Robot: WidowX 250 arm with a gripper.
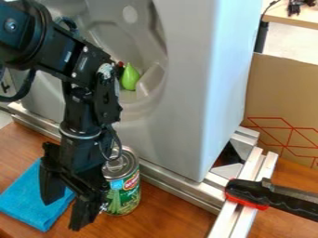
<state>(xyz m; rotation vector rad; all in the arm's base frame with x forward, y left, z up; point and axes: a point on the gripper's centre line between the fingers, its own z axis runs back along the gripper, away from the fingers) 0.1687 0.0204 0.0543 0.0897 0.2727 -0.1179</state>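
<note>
The black gripper (64,210) hangs at the lower left with its fingers apart and nothing seen between them. Beneath and beside it lies a folded blue cloth (26,203) on the brown wooden surface. Just right of the gripper stands a green-labelled tin can (126,190), upright and partly hidden by the arm. A green pear-shaped object (129,77) rests in the hollow of the large grey housing, with a small dark red item partly behind the arm next to it.
The tall grey housing (192,83) rises behind the can. Metal rails (180,188) run along its base and forward at the right. A black and red handled tool (273,199) lies across them; a cardboard box (282,93) stands behind.
</note>
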